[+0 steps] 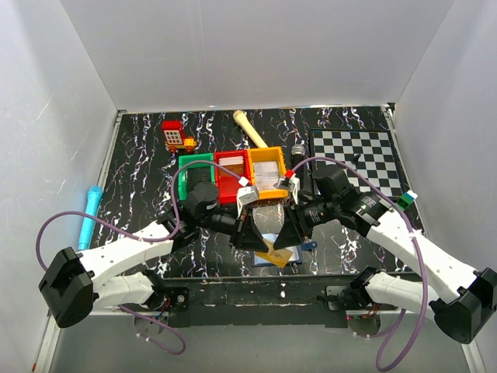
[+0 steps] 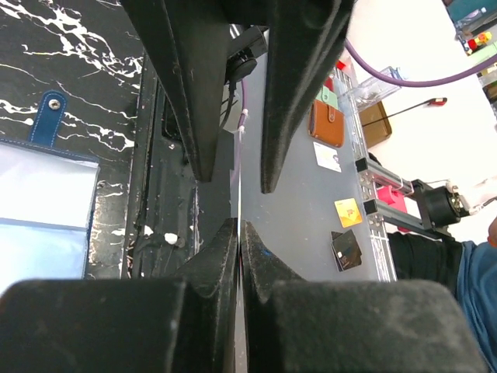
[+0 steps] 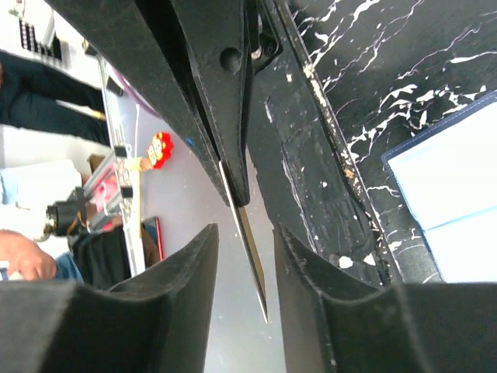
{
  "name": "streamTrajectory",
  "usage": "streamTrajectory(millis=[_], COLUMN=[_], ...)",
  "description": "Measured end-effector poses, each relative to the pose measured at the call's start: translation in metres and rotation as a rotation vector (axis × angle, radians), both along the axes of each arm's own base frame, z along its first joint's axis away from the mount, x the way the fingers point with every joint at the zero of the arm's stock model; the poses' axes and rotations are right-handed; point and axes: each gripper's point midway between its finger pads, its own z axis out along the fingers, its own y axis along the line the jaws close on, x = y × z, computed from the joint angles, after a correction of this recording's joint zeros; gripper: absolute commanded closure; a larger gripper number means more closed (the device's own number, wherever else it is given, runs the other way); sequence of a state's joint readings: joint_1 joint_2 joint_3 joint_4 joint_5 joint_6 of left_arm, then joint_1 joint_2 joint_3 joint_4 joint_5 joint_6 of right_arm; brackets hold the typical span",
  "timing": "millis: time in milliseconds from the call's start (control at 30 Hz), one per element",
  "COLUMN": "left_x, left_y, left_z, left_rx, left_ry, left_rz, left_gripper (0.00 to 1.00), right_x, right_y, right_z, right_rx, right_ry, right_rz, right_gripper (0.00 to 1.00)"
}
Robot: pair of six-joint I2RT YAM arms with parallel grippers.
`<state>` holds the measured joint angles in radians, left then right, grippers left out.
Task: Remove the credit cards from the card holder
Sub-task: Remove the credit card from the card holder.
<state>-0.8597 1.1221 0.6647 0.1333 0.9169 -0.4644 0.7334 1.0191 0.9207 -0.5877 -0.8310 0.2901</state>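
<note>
One credit card [image 3: 252, 272] is held edge-on in the air, above the open card holder [image 2: 46, 202]. The left fingers [image 2: 217, 256] are pinched shut on it. The right fingers [image 3: 194, 264] stand apart around it, seemingly not touching. It is likely thin, stiff and slick, so it is best gripped flat across its faces.

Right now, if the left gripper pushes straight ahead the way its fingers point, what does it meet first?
The right gripper, head-on: its black fingers stand open around the thin pale credit card that the left gripper pinches. Tips look nearly touching; depth is unclear.
</note>
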Motion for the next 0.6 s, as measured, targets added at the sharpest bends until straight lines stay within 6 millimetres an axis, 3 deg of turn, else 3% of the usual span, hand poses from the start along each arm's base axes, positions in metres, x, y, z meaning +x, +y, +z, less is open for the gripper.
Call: streamTrajectory(millis=[300, 600], left_x=[0.033, 0.042], left_y=[0.016, 0.027], left_z=[-0.001, 0.039], left_rx=[-0.02, -0.213], left_ry=[-0.023, -0.067], left_rz=[0.201, 0.352], left_gripper=[1.0, 1.0], right_x=[0.035, 0.044], right_y=[-0.015, -0.014], right_z=[0.03, 0.025], right_rx=[0.118, 0.245], right_ry=[-0.156, -0.143], right_rz=[-0.256, -0.388], right_gripper=[0.4, 0.37])
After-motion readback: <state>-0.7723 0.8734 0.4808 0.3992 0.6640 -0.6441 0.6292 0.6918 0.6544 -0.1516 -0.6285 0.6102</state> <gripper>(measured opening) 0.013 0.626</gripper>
